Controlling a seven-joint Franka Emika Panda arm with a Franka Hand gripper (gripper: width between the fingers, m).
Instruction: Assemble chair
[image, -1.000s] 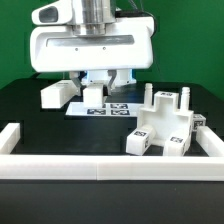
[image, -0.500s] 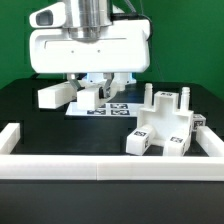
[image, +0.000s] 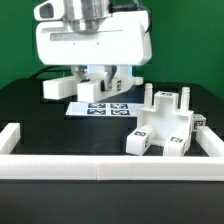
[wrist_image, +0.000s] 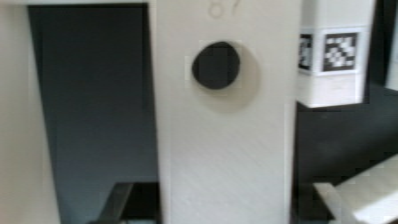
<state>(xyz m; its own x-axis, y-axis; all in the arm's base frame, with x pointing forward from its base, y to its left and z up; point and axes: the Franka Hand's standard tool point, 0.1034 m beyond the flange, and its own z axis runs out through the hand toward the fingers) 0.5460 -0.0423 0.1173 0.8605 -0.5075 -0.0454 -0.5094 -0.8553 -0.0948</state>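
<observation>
Black tabletop (image: 30, 112), green backdrop | gripper (image: 100, 85) fingers pinched on a white chair panel (image: 58, 88), held above the marker board (image: 100, 107) | partly built chair (image: 160, 128) stands at the exterior view's right | best play: carry it level, line its hole (wrist_image: 215, 65) over an upright peg (image: 150, 97), lower slowly.

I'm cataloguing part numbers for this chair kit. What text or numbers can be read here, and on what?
Possibly "67" or "87": faint digits on the white panel, cut off at the picture's edge, not surely readable.
The marker tags on the chair parts and the marker board: square patterns only, no words.
</observation>
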